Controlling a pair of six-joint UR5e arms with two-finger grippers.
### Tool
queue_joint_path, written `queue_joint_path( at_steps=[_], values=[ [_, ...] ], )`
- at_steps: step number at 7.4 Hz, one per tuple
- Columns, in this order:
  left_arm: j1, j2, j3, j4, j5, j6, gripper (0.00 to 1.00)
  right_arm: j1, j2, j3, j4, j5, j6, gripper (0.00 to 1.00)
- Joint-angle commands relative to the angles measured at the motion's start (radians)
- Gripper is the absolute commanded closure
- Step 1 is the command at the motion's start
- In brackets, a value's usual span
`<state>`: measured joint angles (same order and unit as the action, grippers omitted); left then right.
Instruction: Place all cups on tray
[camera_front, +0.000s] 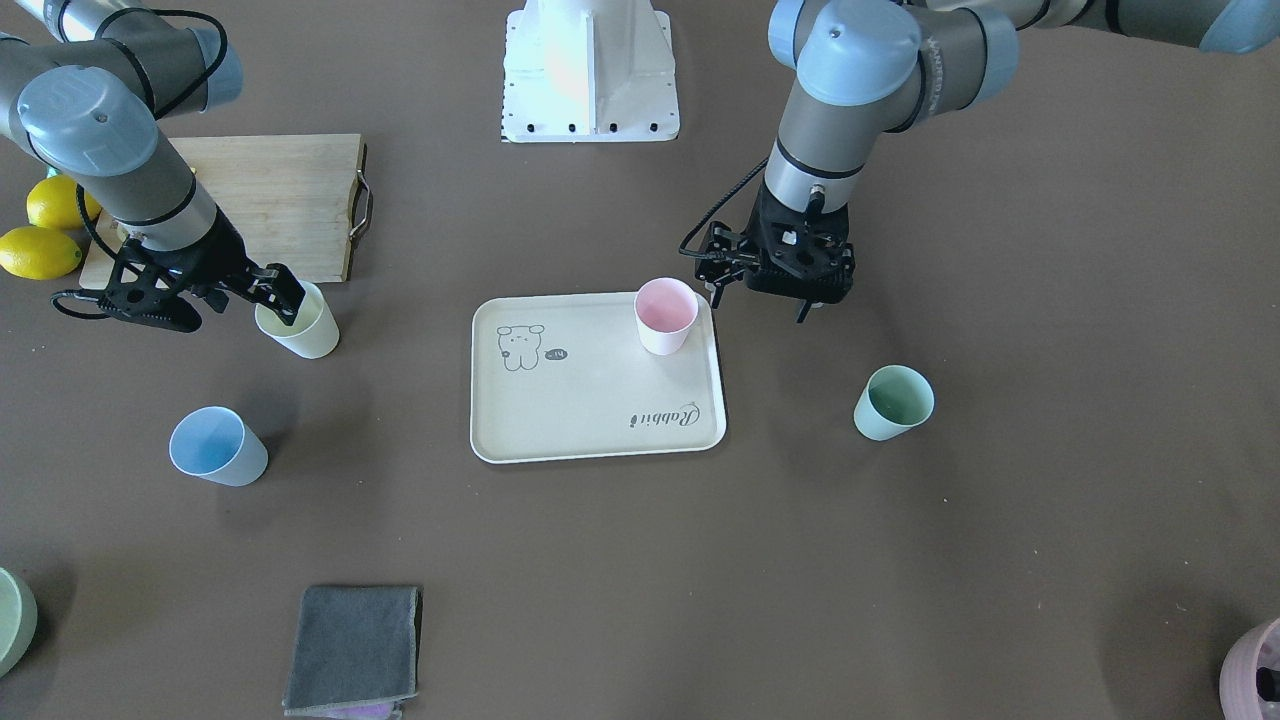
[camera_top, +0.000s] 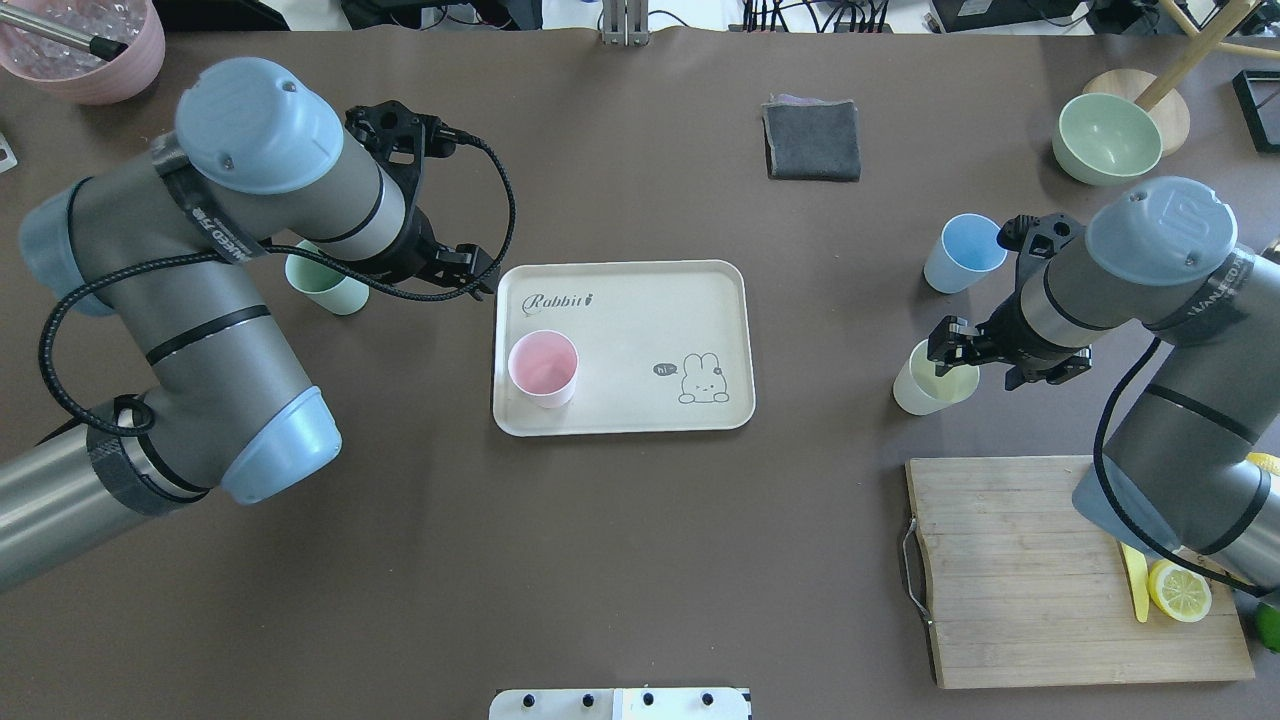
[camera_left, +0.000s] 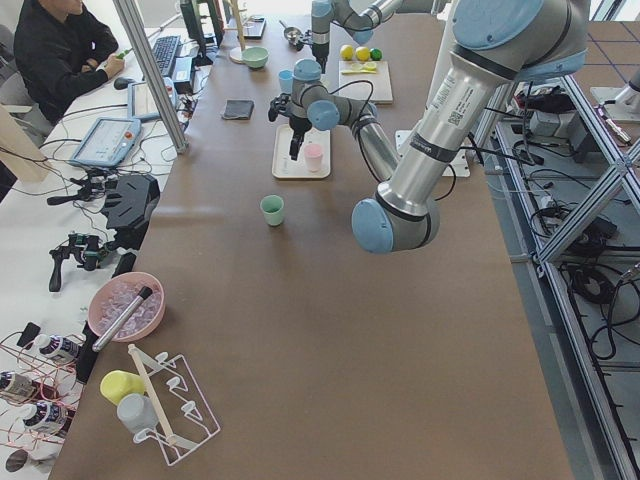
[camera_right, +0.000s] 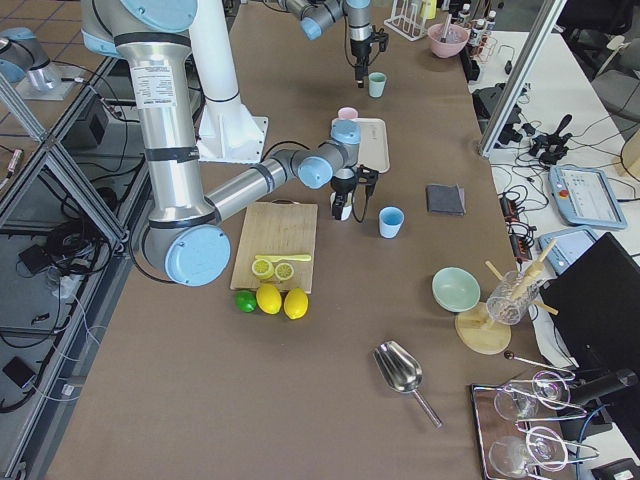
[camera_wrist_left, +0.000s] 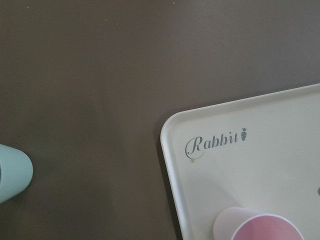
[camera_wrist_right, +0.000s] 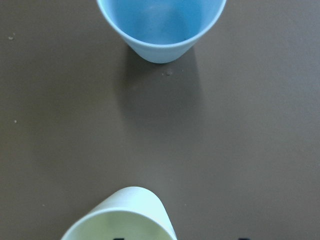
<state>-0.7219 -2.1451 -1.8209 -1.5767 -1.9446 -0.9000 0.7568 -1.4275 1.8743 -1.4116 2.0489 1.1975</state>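
Note:
The cream tray lies mid-table. The pink cup stands upright on its corner nearest my left arm. My left gripper hangs open and empty just off that corner. The mint green cup stands on the table beyond it. My right gripper is open, one finger inside the pale yellow cup and one outside its rim. The light blue cup stands on the table a little farther out.
A wooden cutting board with a lemon slice lies near my right arm, whole lemons beside it. A grey cloth, a green bowl and a pink bowl sit along the far edge.

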Motion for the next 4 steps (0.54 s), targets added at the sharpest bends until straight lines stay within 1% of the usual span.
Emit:
queue_joint_path(
  at_steps=[1, 2, 3, 4],
  values=[
    [-0.043, 0.005, -0.009, 0.023, -0.035, 0.015, 0.02, -0.027, 0.007, 0.006, 0.000, -0.022, 0.011, 1.00],
    [-0.072, 0.010, -0.012, 0.024, -0.062, 0.042, 0.02, -0.027, 0.015, 0.009, 0.000, -0.022, 0.016, 1.00],
    [-0.106, 0.019, -0.011, 0.026, -0.079, 0.121, 0.02, -0.027, 0.018, 0.019, 0.000, -0.021, 0.016, 1.00],
    [-0.137, 0.033, -0.011, 0.026, -0.083, 0.145, 0.02, -0.027, 0.041, 0.044, -0.012, -0.013, 0.016, 1.00]
  ],
)
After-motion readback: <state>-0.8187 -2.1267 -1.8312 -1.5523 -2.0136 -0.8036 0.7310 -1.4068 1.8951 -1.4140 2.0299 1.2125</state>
